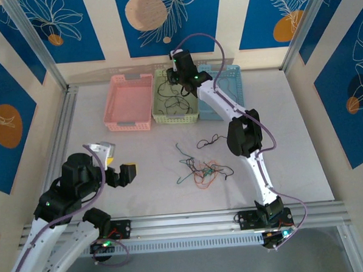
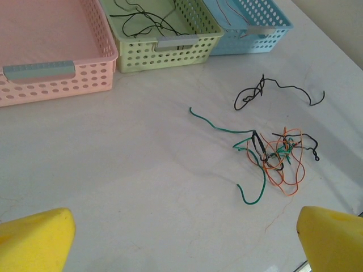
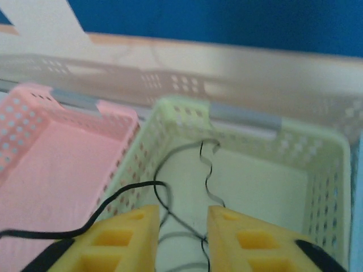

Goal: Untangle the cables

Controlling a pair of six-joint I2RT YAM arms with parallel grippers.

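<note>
Nearest, the left fingers point(image 2: 35, 238) are hanging spread wide over the worktop point(image 2: 113, 170). Mid-worktop, tangled cables point(image 2: 278, 154) are lying beside a loose black strand point(image 2: 256, 93). Farther back, the right fingers point(image 3: 125, 238) are hovering slightly parted over the green basket point(image 3: 323, 170), black cables point(image 3: 136, 185) trailing between them.

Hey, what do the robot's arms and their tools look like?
The left arm and right arm are white with black joints and green lights; a lilac cable runs along each. The left tool and right tool have blocky yellow fingers.
</note>
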